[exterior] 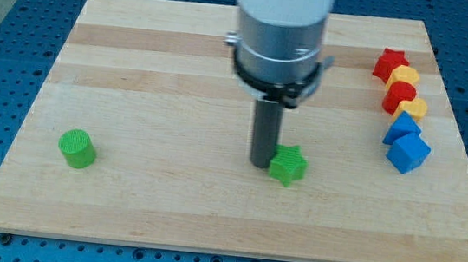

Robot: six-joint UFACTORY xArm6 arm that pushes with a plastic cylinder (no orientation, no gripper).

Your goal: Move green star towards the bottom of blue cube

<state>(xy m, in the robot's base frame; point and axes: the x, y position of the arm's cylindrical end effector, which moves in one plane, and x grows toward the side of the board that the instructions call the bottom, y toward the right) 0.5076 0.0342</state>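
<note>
The green star (288,165) lies on the wooden board, a little right of its middle. My tip (261,162) stands just at the star's left side, touching or nearly touching it. The blue cube (408,153) sits near the board's right edge, to the right of the star and slightly higher in the view. The arm's wide grey body hangs above the rod and hides part of the board's top middle.
A column of blocks runs above the blue cube: a red star-like block (390,64), a yellow block (404,77), a red block (399,95), a yellow block (411,109) and another blue block (401,128). A green cylinder (77,148) stands at the left.
</note>
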